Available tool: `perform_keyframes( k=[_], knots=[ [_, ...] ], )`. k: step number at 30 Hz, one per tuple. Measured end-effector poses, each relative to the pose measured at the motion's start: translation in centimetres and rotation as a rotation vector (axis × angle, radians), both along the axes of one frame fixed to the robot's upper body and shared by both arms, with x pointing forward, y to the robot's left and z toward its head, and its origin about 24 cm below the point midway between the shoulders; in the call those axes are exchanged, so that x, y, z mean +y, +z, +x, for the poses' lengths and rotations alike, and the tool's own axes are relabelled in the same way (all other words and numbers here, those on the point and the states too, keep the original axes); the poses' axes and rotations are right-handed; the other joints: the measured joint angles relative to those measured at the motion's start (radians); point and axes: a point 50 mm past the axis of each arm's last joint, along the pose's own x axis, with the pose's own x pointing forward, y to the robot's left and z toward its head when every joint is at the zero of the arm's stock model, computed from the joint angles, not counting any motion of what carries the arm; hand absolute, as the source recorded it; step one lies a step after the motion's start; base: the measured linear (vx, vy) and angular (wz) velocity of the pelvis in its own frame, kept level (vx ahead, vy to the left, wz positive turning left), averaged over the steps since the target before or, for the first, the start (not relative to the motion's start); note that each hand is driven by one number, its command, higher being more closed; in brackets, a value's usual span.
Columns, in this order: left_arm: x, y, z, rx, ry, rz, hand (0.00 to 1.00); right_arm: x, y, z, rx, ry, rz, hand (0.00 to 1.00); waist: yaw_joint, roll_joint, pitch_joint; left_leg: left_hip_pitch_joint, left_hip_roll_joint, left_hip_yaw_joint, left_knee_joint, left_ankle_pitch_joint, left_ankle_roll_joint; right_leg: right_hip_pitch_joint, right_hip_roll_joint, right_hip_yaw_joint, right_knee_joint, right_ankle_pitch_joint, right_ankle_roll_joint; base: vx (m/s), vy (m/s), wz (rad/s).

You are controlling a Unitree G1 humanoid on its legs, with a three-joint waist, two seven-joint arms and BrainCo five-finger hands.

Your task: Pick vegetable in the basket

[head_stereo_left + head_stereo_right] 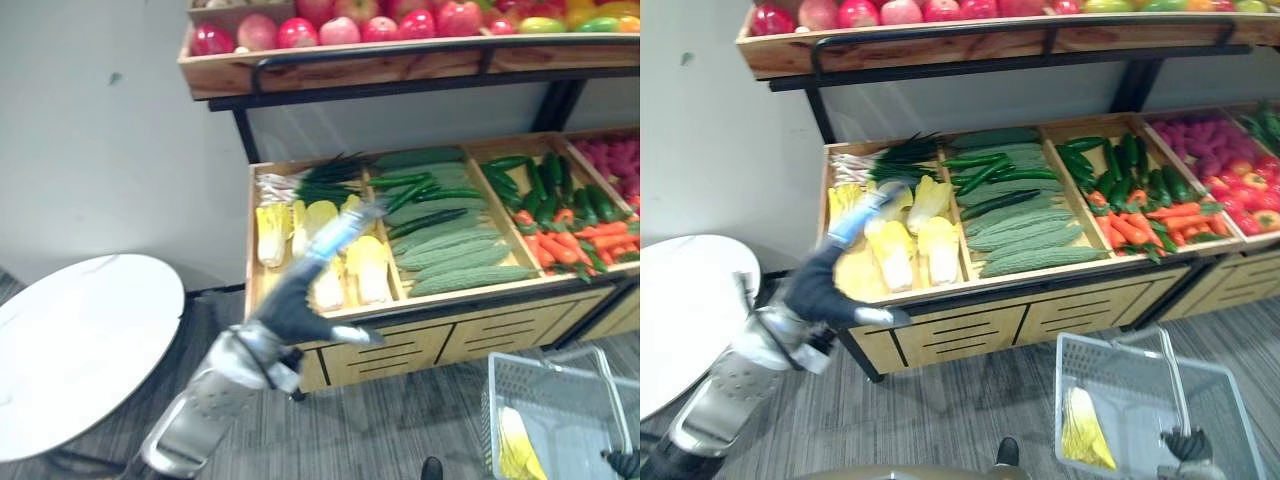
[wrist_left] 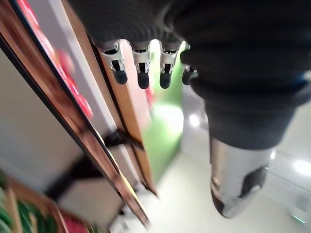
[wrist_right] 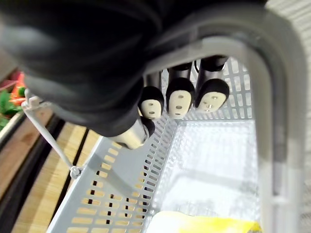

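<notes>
while the right hand (image 1: 1188, 445) has its fingers curled round the handle (image 3: 277, 97) of the basket (image 1: 530, 385), we find the left hand (image 1: 335, 238) far left of the basket, fingers relaxed and empty, hovering above the yellow cabbages (image 1: 372, 270). their long axes point away from the basket, at an angle to the fingers. one cabbage (image 1: 1085, 430) lies inside the basket.

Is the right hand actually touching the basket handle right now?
Touching. The right wrist view shows the right hand with its dark-tipped fingers curled round the grey basket handle, no gap between them.
</notes>
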Motion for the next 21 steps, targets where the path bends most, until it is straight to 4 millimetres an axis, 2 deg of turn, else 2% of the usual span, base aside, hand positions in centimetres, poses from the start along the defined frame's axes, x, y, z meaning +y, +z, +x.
perform_keyframes(
  k=[1, 2, 4, 6, 10, 11, 12, 14, 16, 18, 20, 21],
  knots=[
    [1.2, -0.1, -0.2, -0.001, 0.082, -0.035, 0.0, 0.3, -0.5, -0.6, 0.014, -0.027, 0.025, 1.0, 0.014, 0.0, 0.0, -0.001, -0.003, -0.003, -0.007, 0.005, 0.004, -0.002, -0.001, -0.002, 0.0, 0.0, 0.001, 0.03, 0.005, 0.28],
    [3.3, -0.6, -0.3, -0.002, 0.242, -0.122, 0.0, 1.3, -1.6, -1.7, 0.052, -0.065, 0.066, 1.0, 0.017, -0.003, -0.001, -0.014, -0.008, -0.034, -0.014, 0.014, 0.008, 0.0, -0.006, -0.025, 0.0, 0.003, 0.005, 0.03, 0.003, 0.35],
    [4.9, -1.4, -0.2, 0.011, 0.368, -0.164, 0.0, 2.0, -2.3, -2.4, 0.07, -0.099, 0.095, 1.0, 0.018, -0.006, -0.001, -0.028, -0.011, -0.055, -0.015, 0.021, 0.012, -0.001, -0.009, -0.045, -0.001, 0.003, 0.006, 0.03, -0.004, 0.43],
    [8.1, -4.1, -0.1, 0.106, 0.629, -0.26, 0.0, 3.1, -3.1, -3.7, 0.062, -0.192, 0.141, 1.0, 0.018, -0.013, -0.001, -0.052, -0.02, -0.096, -0.019, 0.038, 0.025, -0.002, -0.017, -0.08, -0.001, 0.003, 0.006, 0.02, -0.007, 0.47],
    [11.9, -8.4, -1.1, 0.265, 0.948, -0.353, 0.0, 4.7, -4.1, -4.3, 0.042, -0.272, 0.184, 1.0, 0.021, -0.043, -0.005, -0.056, -0.026, -0.122, -0.034, 0.053, 0.03, 0.003, -0.022, -0.101, -0.001, 0.002, 0.007, 0.02, 0.0, 0.22],
    [12.4, -9.0, -1.3, 0.285, 0.988, -0.349, 0.0, 5.0, -4.2, -4.2, 0.04, -0.273, 0.19, 1.0, 0.02, -0.043, -0.008, -0.053, -0.026, -0.124, -0.034, 0.053, 0.03, 0.006, -0.022, -0.104, -0.001, 0.002, 0.006, 0.0, -0.003, 0.15],
    [13.5, -10.9, -1.7, 0.368, 1.075, -0.349, 0.0, 5.6, -4.5, -4.1, 0.034, -0.272, 0.201, 1.0, 0.014, -0.056, -0.01, -0.05, -0.026, -0.132, -0.035, 0.053, 0.031, 0.015, -0.023, -0.113, -0.002, 0.001, 0.005, 0.0, 0.001, 0.14],
    [14.5, -13.0, -2.3, 0.458, 1.147, -0.356, 0.0, 6.0, -4.6, -3.9, 0.03, -0.271, 0.208, 1.0, 0.012, -0.065, -0.019, -0.049, -0.029, -0.133, -0.039, 0.054, 0.032, 0.016, -0.025, -0.117, -0.002, -0.001, 0.002, 0.0, 0.009, 0.08],
    [15.9, -16.9, -4.3, 0.649, 1.259, -0.36, 0.0, 6.3, -4.6, -3.4, 0.006, -0.262, 0.206, 1.0, 0.008, -0.062, -0.026, -0.032, -0.034, -0.132, -0.054, 0.055, 0.028, 0.025, -0.03, -0.12, -0.002, -0.006, -0.005, 0.0, 0.0, 0.0],
    [16.5, -19.3, -5.8, 0.772, 1.322, -0.371, 0.0, 6.5, -4.6, -3.3, 0.005, -0.257, 0.209, 1.0, 0.004, -0.058, -0.031, -0.017, -0.036, -0.129, -0.066, 0.055, 0.028, 0.034, -0.03, -0.12, -0.002, -0.014, -0.01, 0.01, 0.011, -0.02],
    [17.3, -23.0, -8.9, 0.97, 1.418, -0.441, 0.0, 6.5, -4.6, -3.3, 0.002, -0.253, 0.208, 1.0, -0.002, -0.048, -0.05, -0.015, -0.036, -0.129, -0.075, 0.054, 0.027, 0.033, -0.029, -0.12, -0.002, -0.021, -0.003, 0.05, 0.013, -0.01],
    [17.4, -23.9, -9.8, 1.016, 1.443, -0.479, 0.0, 6.5, -4.6, -3.2, 0.0, -0.251, 0.208, 1.0, -0.006, -0.048, -0.05, -0.012, -0.036, -0.128, -0.079, 0.054, 0.027, 0.032, -0.029, -0.12, -0.003, -0.022, -0.002, 0.07, 0.005, -0.02]
  ],
)
